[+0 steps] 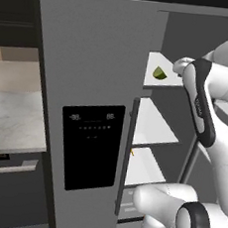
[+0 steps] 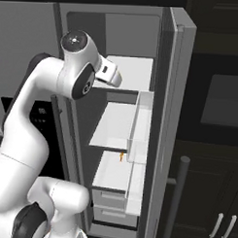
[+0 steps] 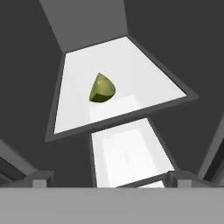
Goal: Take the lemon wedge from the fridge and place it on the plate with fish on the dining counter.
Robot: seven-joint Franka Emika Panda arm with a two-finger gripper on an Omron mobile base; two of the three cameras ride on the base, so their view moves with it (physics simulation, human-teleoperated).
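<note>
Hovering open pincer (image 3: pixel 109 177) in front of lemon wedge (image 3: pixel 102 89)

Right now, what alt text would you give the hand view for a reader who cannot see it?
A small yellow-green lemon wedge lies on a white shelf inside the open fridge, seen from above. A lower white shelf shows below it, and the open claw's two tips stand wide apart at the bottom edge.

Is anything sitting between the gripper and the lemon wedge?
No. In the hand view, only bare white shelf lies between the open gripper and the lemon wedge.
</note>
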